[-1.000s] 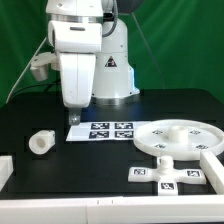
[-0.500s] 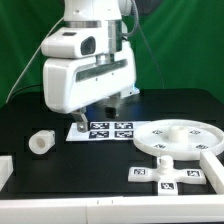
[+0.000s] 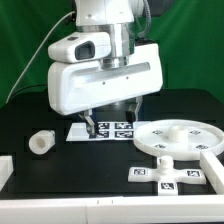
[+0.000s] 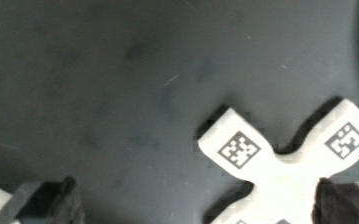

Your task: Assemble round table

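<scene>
White plastic: one disc point(image 3: 190, 132), one leg point(image 3: 41, 143), one base point(image 3: 166, 177).

arm point(image 3: 100, 82): white casing, grey collar | tool point(image 3: 112, 121): fingers seemingly black

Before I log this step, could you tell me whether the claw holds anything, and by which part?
Nothing is held: the claw stands open above the table, and the cross-shaped base, the leg and the round disc all lie free.
</scene>
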